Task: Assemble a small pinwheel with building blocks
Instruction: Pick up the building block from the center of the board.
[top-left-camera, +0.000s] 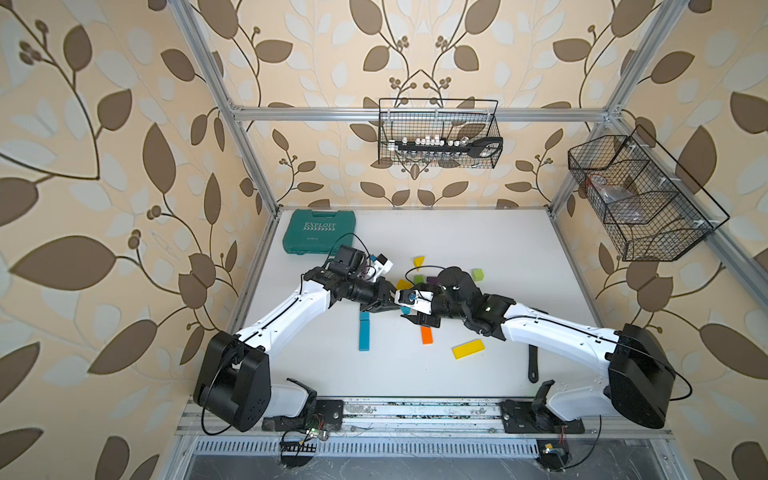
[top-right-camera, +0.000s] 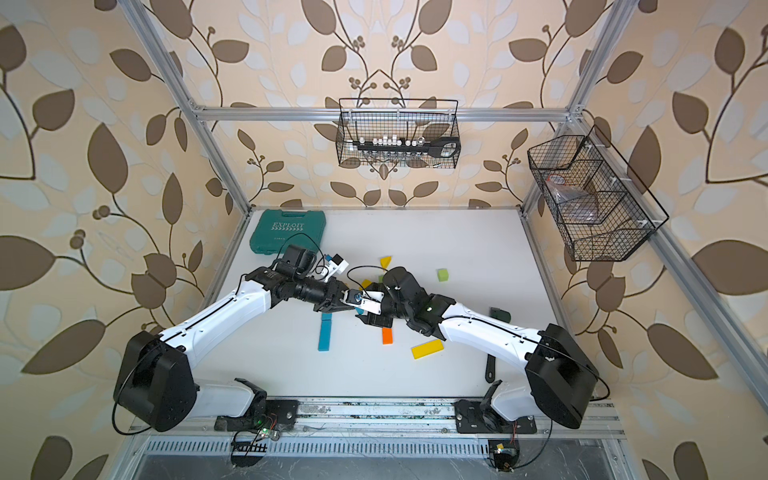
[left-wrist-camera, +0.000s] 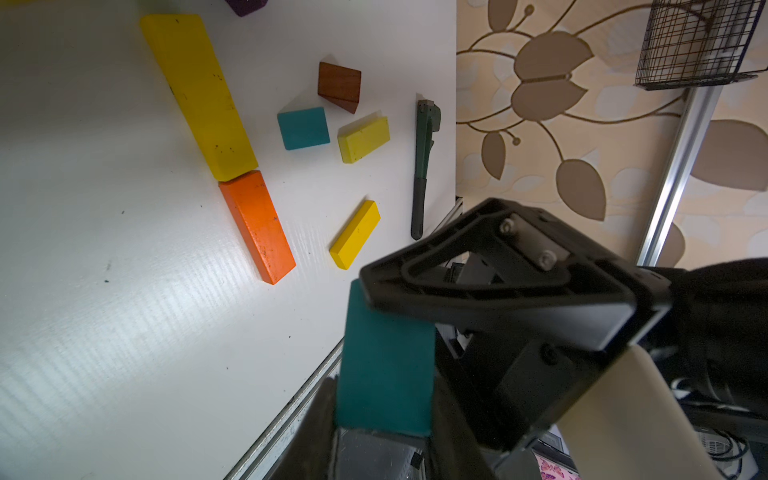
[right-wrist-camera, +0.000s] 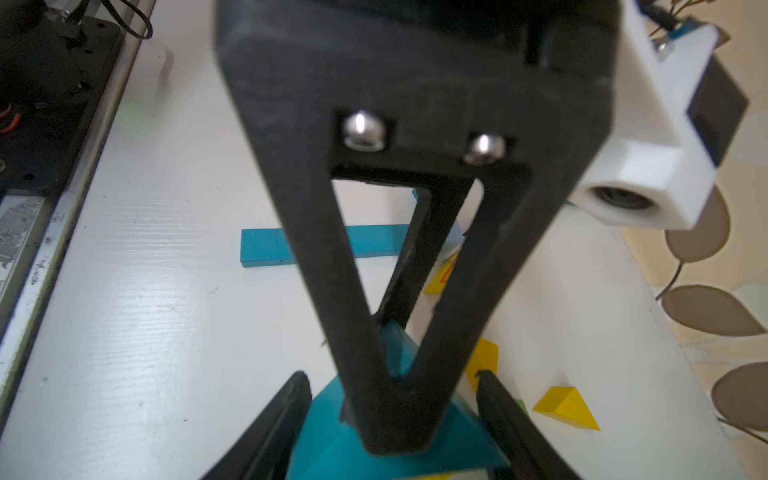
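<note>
The teal wedge (right-wrist-camera: 328, 440) is off the table, clamped in the left gripper (left-wrist-camera: 382, 395), whose jaws are closed hard on it. The right gripper (right-wrist-camera: 395, 419) meets it nose to nose. Its fingers (right-wrist-camera: 286, 415) stand partly apart on either side of the same wedge, but I cannot tell whether they press on it. This looks like a pass from one gripper to the other.

The wedge is probably painted wood: light, stiff and not fragile, but smooth. Its sloping faces would likely squirt out of a squeeze. The right gripper should take it across two flat, parallel faces, clear of the left fingertips, and close firmly before the left lets go.

Both arms reach inward from their bases with elbows raised and wrists bent, so the grippers are held well above the table, slanting downward. On the table under the left gripper lies a teal bar (top-left-camera: 364, 332). An orange block (top-left-camera: 427, 334) lies under the right gripper, and a yellow bar (top-left-camera: 468, 348) lies back toward the right forearm.
</note>
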